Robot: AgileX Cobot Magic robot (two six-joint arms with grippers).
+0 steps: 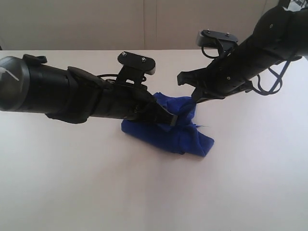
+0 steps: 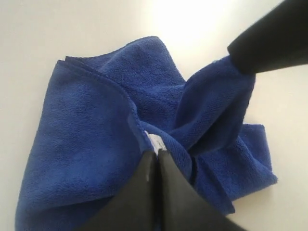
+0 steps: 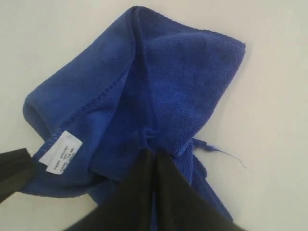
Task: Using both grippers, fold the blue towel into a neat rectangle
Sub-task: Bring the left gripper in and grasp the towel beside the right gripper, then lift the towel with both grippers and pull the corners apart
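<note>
On the table (image 1: 72, 187), your left gripper (image 2: 155, 156) pinches the towel (image 1: 195, 142) at the hem by its tag (image 3: 60, 153), right gripper (image 3: 151, 145) a raised fold, likely to pull the heap flat.

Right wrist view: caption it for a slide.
Right pincer shut on a bunched blue towel, its white tag showing, on a white table.

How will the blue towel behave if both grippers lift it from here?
Probably floppy: the blue towel lies in soft crumpled folds and tents where the right gripper pinches it, so loose parts should sag. Likely light, since one small pinch raises a fold. Its fuzzy hem sits clamped in the shut left gripper, so slipping seems unlikely.
</note>
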